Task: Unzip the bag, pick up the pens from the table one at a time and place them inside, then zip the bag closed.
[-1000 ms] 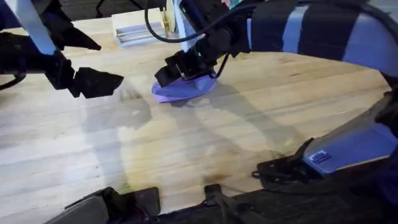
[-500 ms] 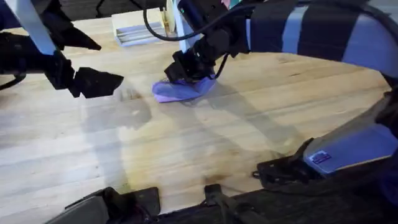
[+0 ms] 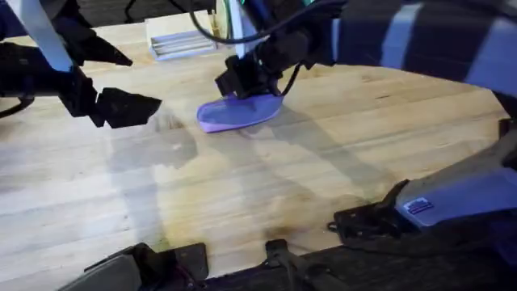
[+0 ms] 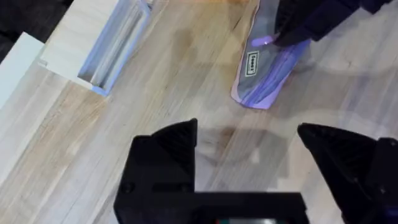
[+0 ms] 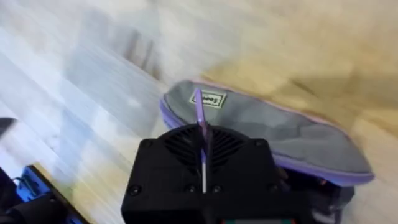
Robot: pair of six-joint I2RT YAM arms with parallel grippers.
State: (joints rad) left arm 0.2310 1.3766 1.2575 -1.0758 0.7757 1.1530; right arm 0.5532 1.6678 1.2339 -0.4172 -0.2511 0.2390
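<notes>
Judging progress from the present state, the job appears to sit at one of the zipper steps — which one cannot be settled. The bag [image 3: 238, 111] lies flat on the desk [image 3: 266, 186] in the upper middle of the overhead frame. The right claw [image 3: 246, 81] is down at the bag's far end; in the right wrist view its fingers are pressed together on a thin purple strip, apparently the zipper pull [image 5: 199, 111], so it reads as clamped on that tab.

The left claw [image 3: 133, 107] hangs at the left of the overhead frame, well apart from the bag, its fingers [image 4: 165, 158] spread wide and holding nothing.

No loose pens are evident on the bare desk. A pale tray [image 3: 179, 42] at the upper left holds something slim and grey, but whether that is pens cannot be made out. Whether any pens are already inside the bag is hidden. The bag's grey upper face [image 5: 273, 134] looks flat and the seam cannot be read as open or shut.

Assessment: zipper work is in hand — pen loading is either all outstanding or all complete, with the former possible if the tray holds them.
</notes>
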